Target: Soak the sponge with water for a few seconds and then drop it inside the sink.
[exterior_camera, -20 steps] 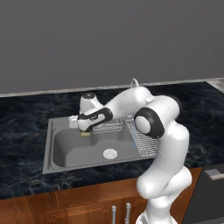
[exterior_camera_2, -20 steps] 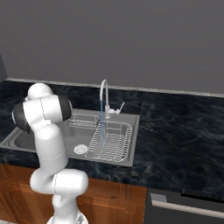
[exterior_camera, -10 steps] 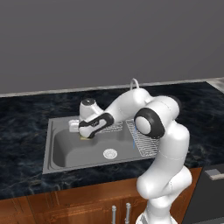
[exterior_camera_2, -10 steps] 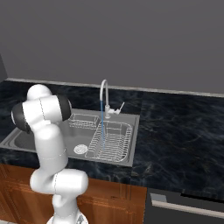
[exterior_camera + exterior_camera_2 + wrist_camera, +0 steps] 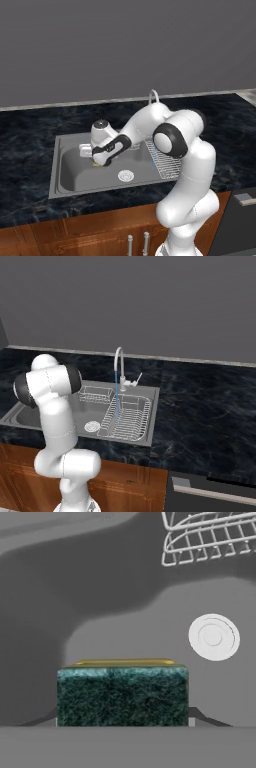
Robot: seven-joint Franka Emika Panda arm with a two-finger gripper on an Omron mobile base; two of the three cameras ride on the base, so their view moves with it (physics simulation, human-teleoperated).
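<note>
Hanging low over the left part of the sink, gripper clamped tight on the sponge, green side facing the hand cam, drain just off to one side, water running down onto the dish rack.

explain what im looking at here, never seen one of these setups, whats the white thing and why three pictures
The white thing is a robot arm on a base, in a rendered kitchen. Two pictures come from cameras on that base, behind the arm to its left and right. The third comes from a camera on the hand, looking along the end effector.

Set into the dark counter is a grey sink with a round drain, a wire dish rack and a small wire basket. Water runs from the faucet onto the rack.

The end effector is shut on a yellow and green sponge, low over the basin.
</note>
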